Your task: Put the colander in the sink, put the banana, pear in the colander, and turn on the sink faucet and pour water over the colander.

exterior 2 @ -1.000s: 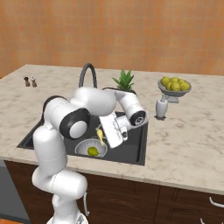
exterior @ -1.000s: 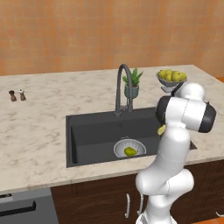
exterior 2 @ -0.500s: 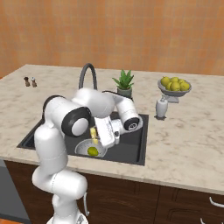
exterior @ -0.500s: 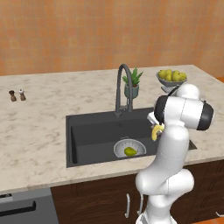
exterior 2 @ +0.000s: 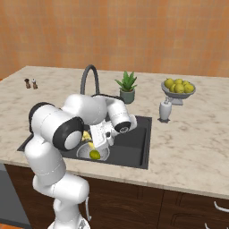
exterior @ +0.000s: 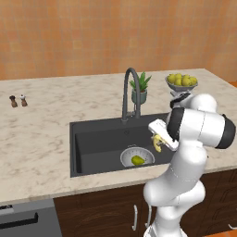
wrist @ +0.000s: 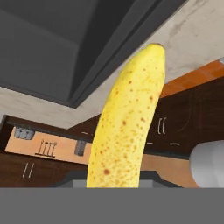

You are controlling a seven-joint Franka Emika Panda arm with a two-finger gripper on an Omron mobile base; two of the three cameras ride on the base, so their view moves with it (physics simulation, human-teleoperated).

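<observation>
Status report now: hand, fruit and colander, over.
Hand shut on spotted yellow banana, above the dark sink. Yellow-green pear already in silver perforated colander. Nothing blocking.

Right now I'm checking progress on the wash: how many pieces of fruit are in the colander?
1: the pear lies in the colander in the sink. The banana hangs in the hand above it.

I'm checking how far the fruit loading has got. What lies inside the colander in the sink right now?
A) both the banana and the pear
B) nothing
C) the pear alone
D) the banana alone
C: a single yellow-green pear sits in the colander in the sink, while the banana is held by the tool above the basin.
</observation>
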